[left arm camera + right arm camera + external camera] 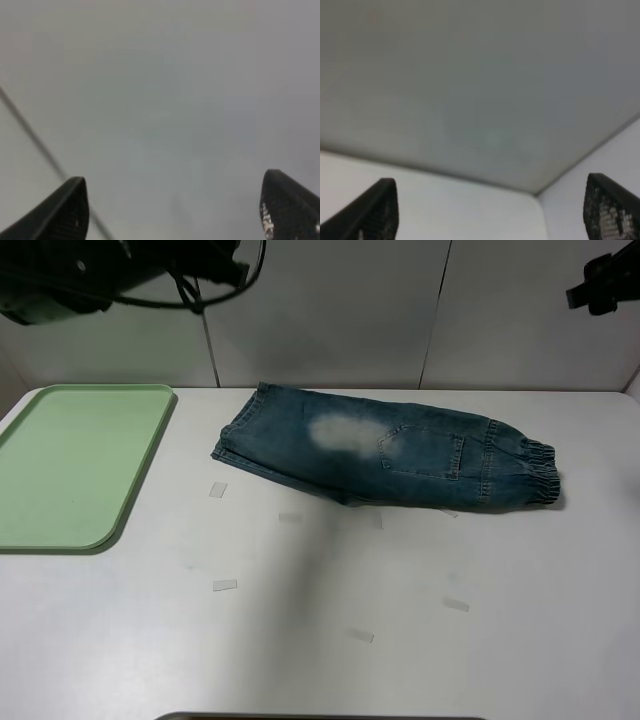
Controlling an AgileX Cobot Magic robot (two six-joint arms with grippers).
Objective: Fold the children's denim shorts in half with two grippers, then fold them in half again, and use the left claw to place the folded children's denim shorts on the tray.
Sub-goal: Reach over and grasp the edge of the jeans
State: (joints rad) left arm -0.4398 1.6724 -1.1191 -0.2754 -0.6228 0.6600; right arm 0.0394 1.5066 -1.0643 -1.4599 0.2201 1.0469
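Denim shorts [400, 460] folded, green tray [70, 465] apart, left claw [172, 210] and right claw [490, 210] spread

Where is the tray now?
In the exterior high view the tray lies at the far left, apart from the denim shorts to its right.

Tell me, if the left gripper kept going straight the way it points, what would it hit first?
Probably the plain grey wall: beyond the left gripper, open and empty, its wrist view shows only that panel with a seam line. How far off it is, I cannot tell.
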